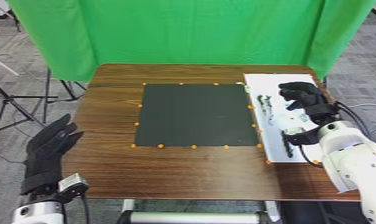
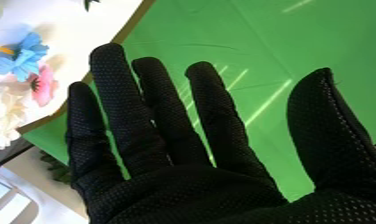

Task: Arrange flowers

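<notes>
Spreading its fingers nearly straight, a robot's right hand (image 1: pixel 302 94) is hovering over the far part of a white board (image 1: pixel 273 79) on the right side of a brown wooden table (image 1: pixel 167 175). In the right wrist view, the same hand (image 2: pixel 184 192) is opening wide, its thumb standing well apart from the fingers, and it is gripping nothing. Flowers are lying on the white surface near the hand's fingers: a blue flower (image 2: pixel 23 56) with an orange center is resting just beside a pink flower (image 2: pixel 44 87) with a dark center, while white blooms (image 2: pixel 1 115) are sitting near the pink one. Green stems (image 1: pixel 266 107) are lying along the board in the head view. Beyond the table's left edge, the robot's left hand (image 1: pixel 44 150) is holding its fingers mostly closed, with nothing in its grasp. A dark mat (image 1: pixel 193 115) is covering the middle of the table, orange markers (image 1: pixel 160 146) are lining its edges, and a green curtain (image 1: pixel 184 32) is hanging behind.
</notes>
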Controlling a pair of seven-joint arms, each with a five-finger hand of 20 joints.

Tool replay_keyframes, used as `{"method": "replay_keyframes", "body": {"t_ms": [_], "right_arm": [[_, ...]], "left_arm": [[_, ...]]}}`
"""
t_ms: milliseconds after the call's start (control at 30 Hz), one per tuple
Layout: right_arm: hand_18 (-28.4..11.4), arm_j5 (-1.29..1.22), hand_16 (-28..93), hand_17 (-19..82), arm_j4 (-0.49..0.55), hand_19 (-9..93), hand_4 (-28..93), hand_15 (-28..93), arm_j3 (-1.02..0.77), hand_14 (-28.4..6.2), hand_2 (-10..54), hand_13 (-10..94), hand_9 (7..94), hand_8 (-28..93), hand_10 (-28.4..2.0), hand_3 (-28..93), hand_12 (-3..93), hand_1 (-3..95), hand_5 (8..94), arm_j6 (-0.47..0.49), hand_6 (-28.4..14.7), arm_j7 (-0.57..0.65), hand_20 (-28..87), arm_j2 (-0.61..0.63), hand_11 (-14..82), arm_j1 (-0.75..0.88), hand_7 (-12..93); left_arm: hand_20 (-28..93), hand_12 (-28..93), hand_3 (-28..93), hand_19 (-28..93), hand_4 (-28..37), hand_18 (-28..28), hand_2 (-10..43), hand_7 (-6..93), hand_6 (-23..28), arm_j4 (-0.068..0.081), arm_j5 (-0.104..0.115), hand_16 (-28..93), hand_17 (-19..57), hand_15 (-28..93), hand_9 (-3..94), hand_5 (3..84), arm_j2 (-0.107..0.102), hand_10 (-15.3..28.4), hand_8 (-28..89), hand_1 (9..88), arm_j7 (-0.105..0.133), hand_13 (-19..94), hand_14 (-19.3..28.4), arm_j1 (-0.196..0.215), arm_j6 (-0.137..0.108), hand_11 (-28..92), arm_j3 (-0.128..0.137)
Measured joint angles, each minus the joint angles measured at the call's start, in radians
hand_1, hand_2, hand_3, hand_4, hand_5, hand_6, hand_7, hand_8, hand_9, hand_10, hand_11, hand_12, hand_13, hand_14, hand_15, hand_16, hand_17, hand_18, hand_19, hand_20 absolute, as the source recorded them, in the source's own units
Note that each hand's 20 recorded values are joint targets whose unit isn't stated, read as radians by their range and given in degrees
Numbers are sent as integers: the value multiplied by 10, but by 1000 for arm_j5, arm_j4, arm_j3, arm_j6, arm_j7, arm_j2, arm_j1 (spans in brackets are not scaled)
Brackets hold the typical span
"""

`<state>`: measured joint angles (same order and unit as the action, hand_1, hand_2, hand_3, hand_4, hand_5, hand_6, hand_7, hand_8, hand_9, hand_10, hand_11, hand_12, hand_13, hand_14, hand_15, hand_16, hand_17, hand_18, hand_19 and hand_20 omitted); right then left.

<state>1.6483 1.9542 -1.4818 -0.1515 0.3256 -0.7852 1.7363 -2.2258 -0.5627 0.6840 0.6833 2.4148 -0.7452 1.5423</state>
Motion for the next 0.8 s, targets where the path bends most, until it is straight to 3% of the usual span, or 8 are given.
{"method": "replay_keyframes", "body": {"t_ms": [633,800], "right_arm": [[-241,0,80,72,0,601,-264,523,4,-203,144,415,468,-108,-207,826,166,106,435,-1,-66,0,105,3,210,-3,148],[-258,6,86,220,3,778,-247,600,10,-189,115,517,523,-103,-209,810,160,158,471,-12,-80,11,125,11,230,-3,139]], "left_arm": [[31,49,822,616,-201,219,56,164,97,2,-1,-180,-91,654,317,379,2,194,-115,266,1,239,268,-2,0,366,-2],[30,49,822,616,-201,219,55,164,97,2,6,-180,-91,654,317,379,-2,194,-115,266,7,239,268,-2,-1,366,-4]]}}
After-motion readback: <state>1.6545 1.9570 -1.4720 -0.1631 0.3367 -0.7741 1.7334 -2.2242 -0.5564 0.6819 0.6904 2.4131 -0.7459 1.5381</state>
